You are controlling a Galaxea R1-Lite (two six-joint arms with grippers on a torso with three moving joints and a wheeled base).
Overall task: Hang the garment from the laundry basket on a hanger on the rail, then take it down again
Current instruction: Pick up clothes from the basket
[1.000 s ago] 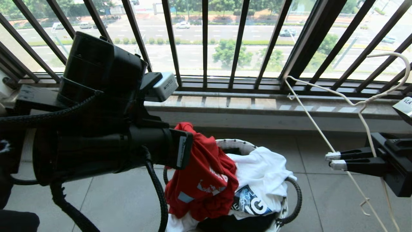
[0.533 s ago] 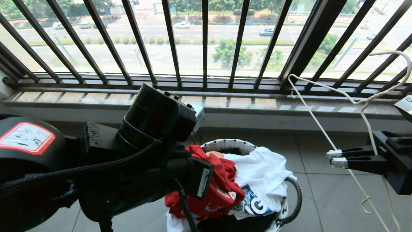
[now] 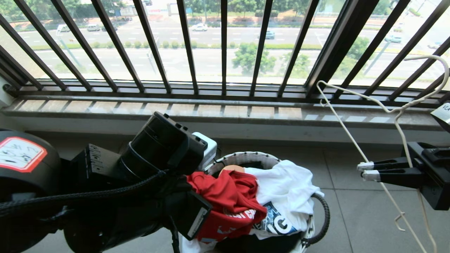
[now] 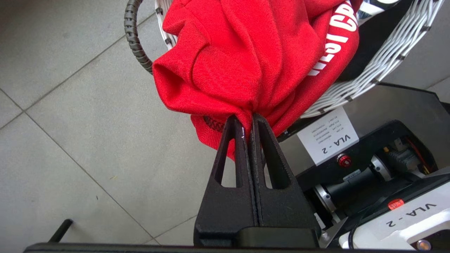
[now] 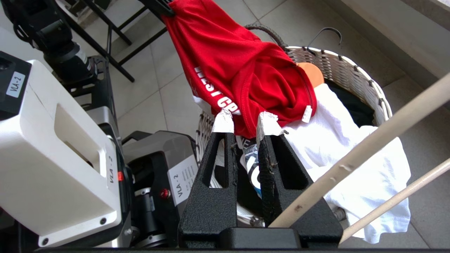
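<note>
One red T-shirt (image 3: 228, 196) sits in view, along with one white printed shirt (image 3: 284, 189), one laundry basket (image 3: 246, 157) and one white wire hanger (image 3: 355, 105). Two grippers are at work. The left gripper (image 4: 248, 119) is clamped tight on a bunched fold of the red T-shirt, its two fingers pressed together with the cloth pinched at their tips. The shirt hangs from that grip at the near left edge of the basket, partly draped over the rim and lying against the white shirt, which fills the right side of the basket. A dark garment (image 5: 351, 102) shows underneath, deep in the basket. The right gripper (image 3: 365, 171) is off to the right, well apart from the basket, and grips the hanger where a thin arm passes between its fingers near their base; the hanger's hook curls up against the window bars (image 3: 225, 45).

Compared with a second ago, the left arm has dropped lower and swung back toward the robot, so the red T-shirt, which was lifted and dangling above the basket's left edge, now lies lower and flatter across it. The right gripper and hanger have barely shifted, and the basket and white shirt lie as they did.
</note>
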